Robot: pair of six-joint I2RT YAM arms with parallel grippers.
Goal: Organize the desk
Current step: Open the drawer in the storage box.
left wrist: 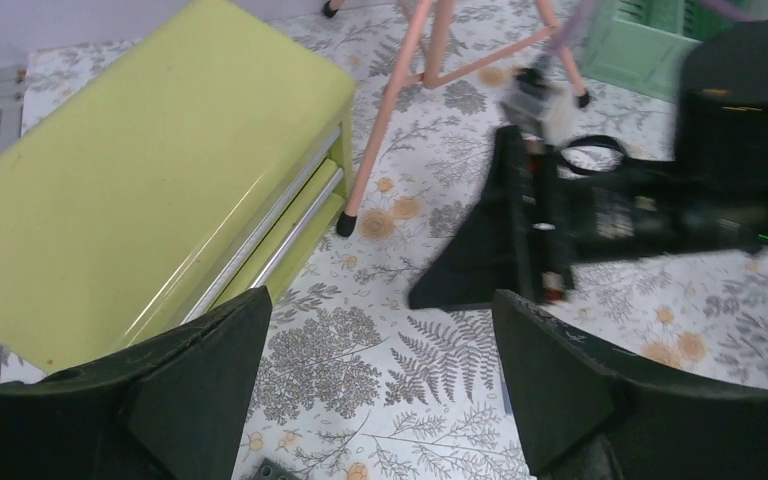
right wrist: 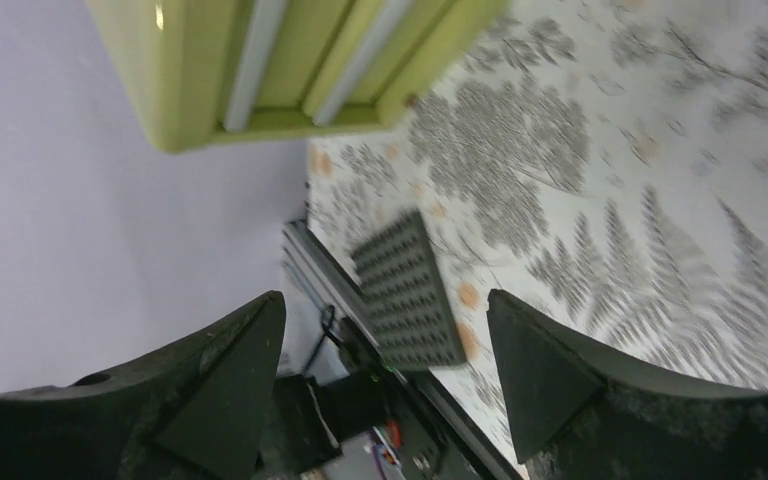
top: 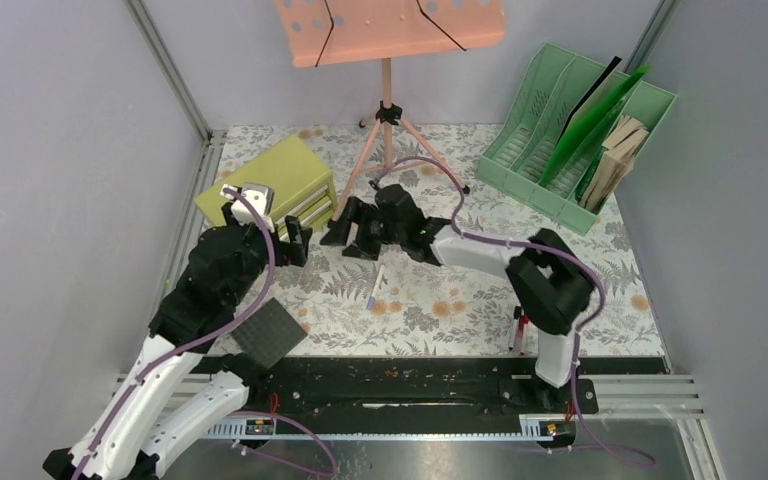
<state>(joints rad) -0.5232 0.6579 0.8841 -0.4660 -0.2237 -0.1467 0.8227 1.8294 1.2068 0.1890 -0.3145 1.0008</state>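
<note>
Two sets of jaws, both wide and empty, above the fern-printed desk [top: 480,290].
Left gripper [left wrist: 380,300] had its jaws spread wide with nothing between them, just in front of the olive-yellow drawer cabinet [left wrist: 140,180]. The right gripper [right wrist: 385,300] was equally wide and empty, facing the cabinet's drawers, close to the left one. A dark studded plate [top: 268,332] lay near the desk's front-left edge. A salmon music stand [top: 390,30] and a mint file rack [top: 560,140] stood at the back.
</note>
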